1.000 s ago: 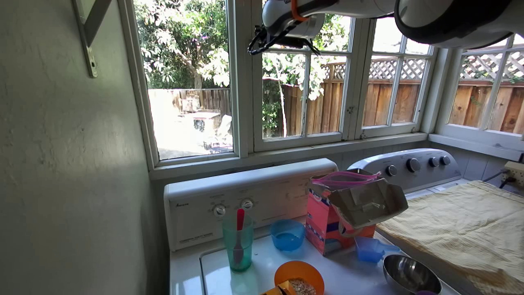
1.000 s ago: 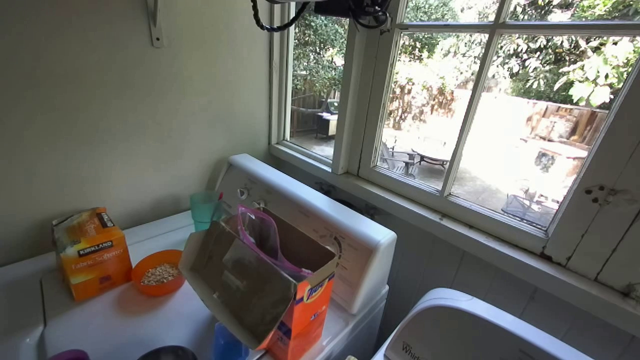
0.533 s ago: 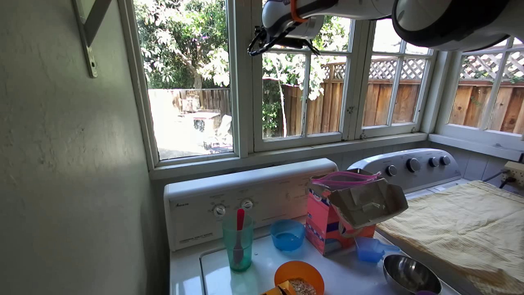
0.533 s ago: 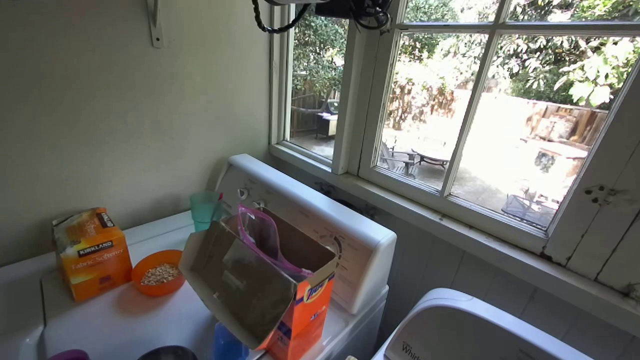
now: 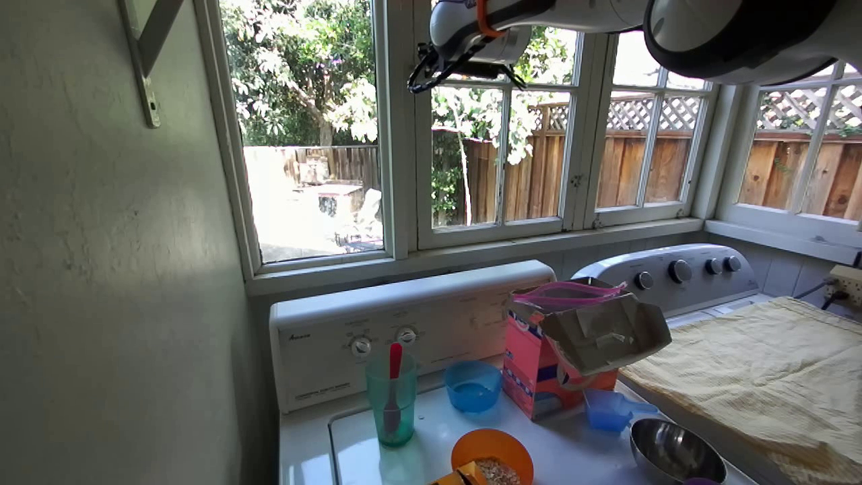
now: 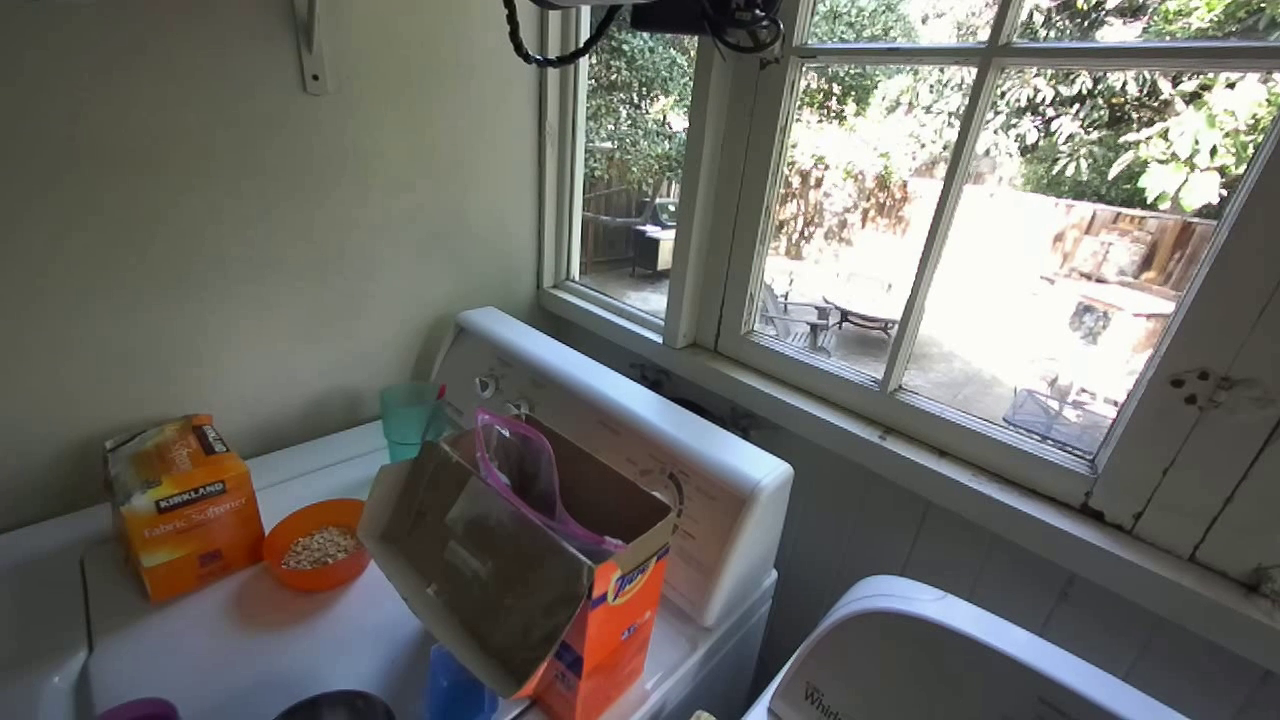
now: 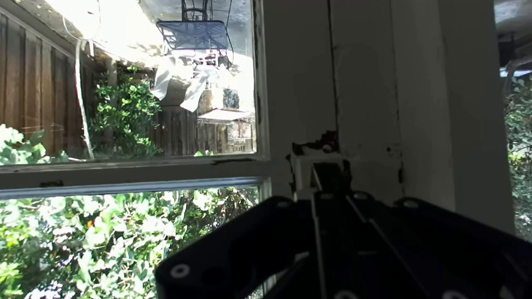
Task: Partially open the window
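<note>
The window is a white-framed sash with glazing bars, standing in its frame with no visible gap. In an exterior view the window [image 5: 499,162] shows leaves and a plank fence; the window also fills the right of an exterior view [image 6: 930,230]. In the wrist view, upside down, the window's frame [image 7: 187,171] is on the left. A white latch block [image 7: 302,172] with chipped paint sits on the sash's side stile. My gripper [image 7: 330,178] has its black fingers together at the latch block, with nothing visible between them. The gripper is near the sash's side edge in both exterior views [image 5: 465,67] [image 6: 745,22].
Below the window stand a white washer panel [image 5: 417,323] and a grey-topped machine [image 5: 673,276]. An open orange box [image 6: 610,620], an orange bowl [image 6: 318,545], a green cup [image 5: 392,411] and a steel bowl [image 5: 677,451] stand there. A metal bracket [image 5: 151,67] juts from the side wall.
The arm's large joint has shifted slightly left and down in an exterior view. The gripper has barely moved, and the window looks the same.
</note>
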Tool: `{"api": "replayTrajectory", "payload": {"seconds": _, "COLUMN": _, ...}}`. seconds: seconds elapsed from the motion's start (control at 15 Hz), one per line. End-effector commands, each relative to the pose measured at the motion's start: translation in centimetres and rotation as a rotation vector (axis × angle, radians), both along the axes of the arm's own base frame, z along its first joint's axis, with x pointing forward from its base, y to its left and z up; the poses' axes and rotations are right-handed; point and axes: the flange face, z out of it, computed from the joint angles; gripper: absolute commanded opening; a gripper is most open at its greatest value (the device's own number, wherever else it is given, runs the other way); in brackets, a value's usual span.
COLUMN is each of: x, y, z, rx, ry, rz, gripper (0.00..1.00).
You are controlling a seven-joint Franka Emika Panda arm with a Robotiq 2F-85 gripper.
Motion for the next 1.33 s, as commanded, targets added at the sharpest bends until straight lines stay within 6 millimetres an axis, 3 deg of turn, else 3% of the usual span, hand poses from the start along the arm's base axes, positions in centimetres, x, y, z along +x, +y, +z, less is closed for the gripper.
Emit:
{"api": "replayTrajectory", "payload": {"seconds": 0.0, "x": 0.5, "y": 0.9, "z": -0.5, "rx": -0.022, "ry": -0.001, "rz": 0.024, "gripper": 0.0}}
{"api": "replayTrajectory", "payload": {"seconds": 0.07, "x": 0.6, "y": 1.0, "z": -0.6, "rx": -0.021, "ry": -0.003, "rz": 0.027, "gripper": 0.0}}
{"api": "replayTrajectory", "payload": {"seconds": 0.13, "x": 0.6, "y": 1.1, "z": -0.6, "rx": -0.019, "ry": -0.008, "rz": 0.03, "gripper": 0.07}}
{"api": "replayTrajectory", "payload": {"seconds": 0.2, "x": 0.6, "y": 1.1, "z": -0.6, "rx": -0.017, "ry": -0.01, "rz": 0.028, "gripper": 0.28}}
{"api": "replayTrajectory", "payload": {"seconds": 0.4, "x": 0.6, "y": 0.9, "z": -0.3, "rx": -0.015, "ry": -0.021, "rz": 0.02, "gripper": 0.37}}
{"api": "replayTrajectory", "payload": {"seconds": 0.87, "x": 0.8, "y": 0.1, "z": 0.0, "rx": -0.019, "ry": -0.042, "rz": -0.002, "gripper": 0.86}}
{"api": "replayTrajectory", "payload": {"seconds": 1.07, "x": 1.1, "y": 0.0, "z": -0.3, "rx": -0.027, "ry": -0.056, "rz": -0.008, "gripper": 0.88}}
{"api": "replayTrajectory", "payload": {"seconds": 1.27, "x": 1.3, "y": 0.3, "z": -0.5, "rx": -0.032, "ry": -0.071, "rz": -0.008, "gripper": 0.67}}
